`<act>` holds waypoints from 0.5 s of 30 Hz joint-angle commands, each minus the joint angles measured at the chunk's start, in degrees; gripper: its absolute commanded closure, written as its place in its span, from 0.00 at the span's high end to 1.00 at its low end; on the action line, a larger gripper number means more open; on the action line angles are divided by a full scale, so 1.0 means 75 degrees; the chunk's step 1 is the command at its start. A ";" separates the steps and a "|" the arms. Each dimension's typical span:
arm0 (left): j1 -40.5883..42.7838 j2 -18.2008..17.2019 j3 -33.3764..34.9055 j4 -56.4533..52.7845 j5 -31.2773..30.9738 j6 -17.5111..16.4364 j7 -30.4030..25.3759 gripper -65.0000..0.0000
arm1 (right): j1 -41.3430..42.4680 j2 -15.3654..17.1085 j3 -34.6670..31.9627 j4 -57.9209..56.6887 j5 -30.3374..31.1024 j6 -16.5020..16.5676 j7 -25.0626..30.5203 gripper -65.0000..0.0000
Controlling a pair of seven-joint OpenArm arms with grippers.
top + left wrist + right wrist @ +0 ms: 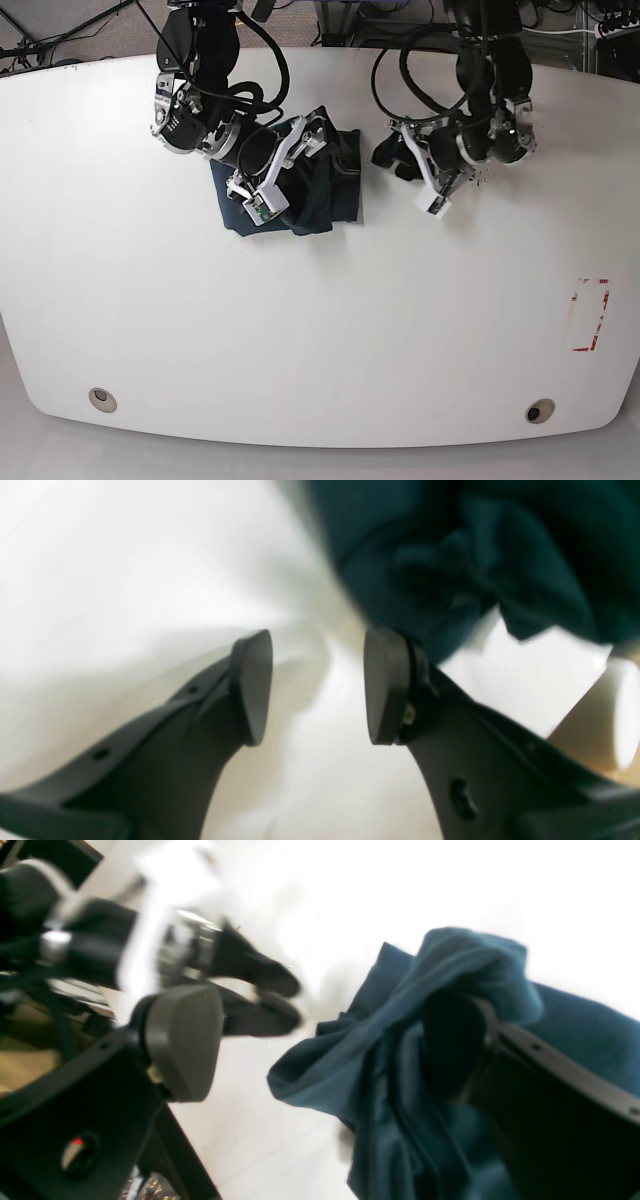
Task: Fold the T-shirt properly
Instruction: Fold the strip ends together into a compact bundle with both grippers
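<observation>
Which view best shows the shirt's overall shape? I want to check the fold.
The base view: it shows the whole shirt as a compact dark bundle on the table, partly under the right arm. The right wrist view shows only bunched folds behind one finger, blurred. The left wrist view catches just a blurry edge.

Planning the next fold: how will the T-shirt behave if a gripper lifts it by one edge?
The T-shirt is bunched in soft folds and lies beneath the open right gripper, so it would probably hang limp. It looks thin, so likely light. On the smooth white table it may slide and rumple if pushed.
</observation>
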 commanded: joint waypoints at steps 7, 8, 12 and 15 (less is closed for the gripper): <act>0.0126 -0.1043 -0.1818 0.1166 -0.2080 -0.0010 -0.0227 0.43 | 0.0724 -0.0078 -0.1260 -0.1109 0.0184 0.0051 0.0203 0.93; 0.0196 -0.1242 -0.1959 0.1178 -0.2279 -0.0010 -0.0227 0.43 | 0.0770 -0.0078 -0.1459 -0.1132 0.0184 0.0051 0.0262 0.93; 0.0489 -0.2109 -0.2533 0.1131 -0.3052 -0.0010 -0.0227 0.43 | 0.0806 -0.0043 -0.1893 -0.0874 0.0208 0.0051 0.0356 0.93; 0.0559 -0.2367 -0.2615 0.1131 -0.3099 -0.0010 -0.0227 0.43 | 0.0770 -0.0008 -0.1893 -0.0569 0.0243 0.0051 0.0344 0.93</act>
